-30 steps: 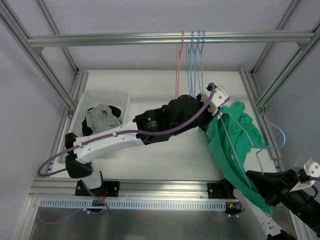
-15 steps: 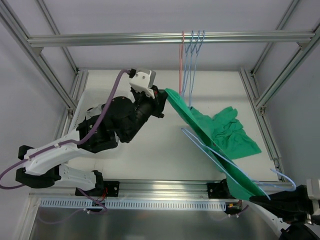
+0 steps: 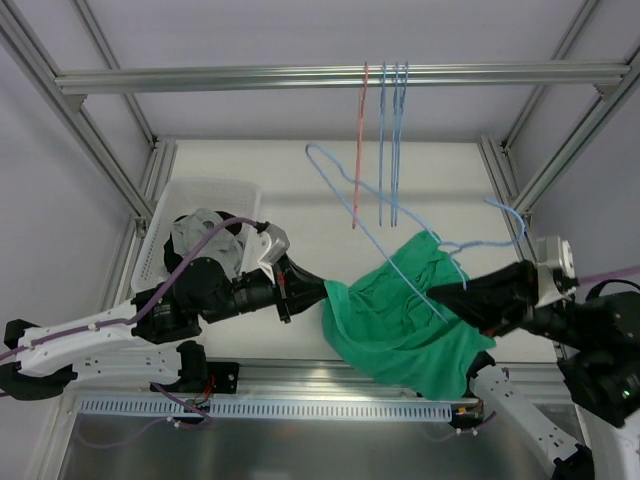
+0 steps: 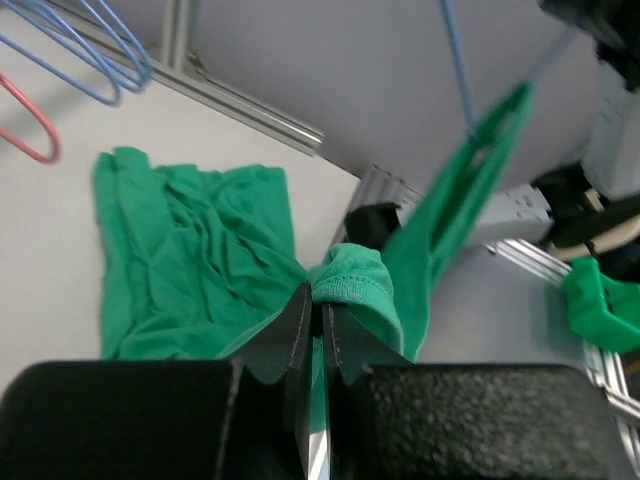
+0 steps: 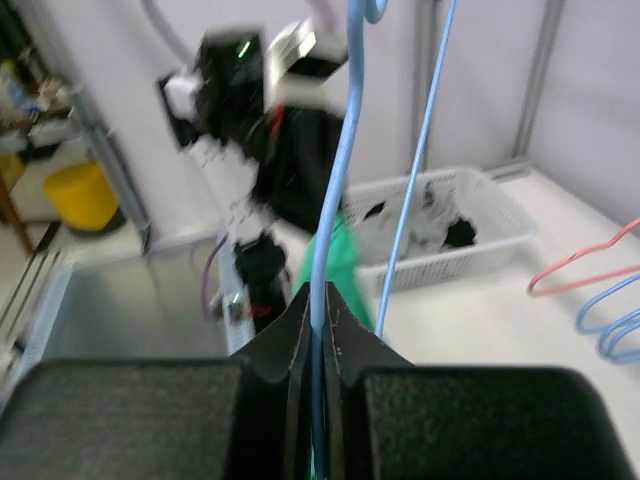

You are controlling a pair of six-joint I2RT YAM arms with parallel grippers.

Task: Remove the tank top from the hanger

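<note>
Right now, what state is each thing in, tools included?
Left tool: shut on the tank top.
Right tool: shut on the hanger.
Tank top: partly off, a strap still looped on the hanger.
Hanger: off the rail, held up.
Spare hangers: hanging on the rail.
Basket: holding clothes.

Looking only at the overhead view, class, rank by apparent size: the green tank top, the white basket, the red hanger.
1. Green tank top, largest, though it is held nearer the camera on the blue hanger.
2. White basket, partly hidden by the left arm.
3. Red hanger, seen edge-on as a thin line.
</note>
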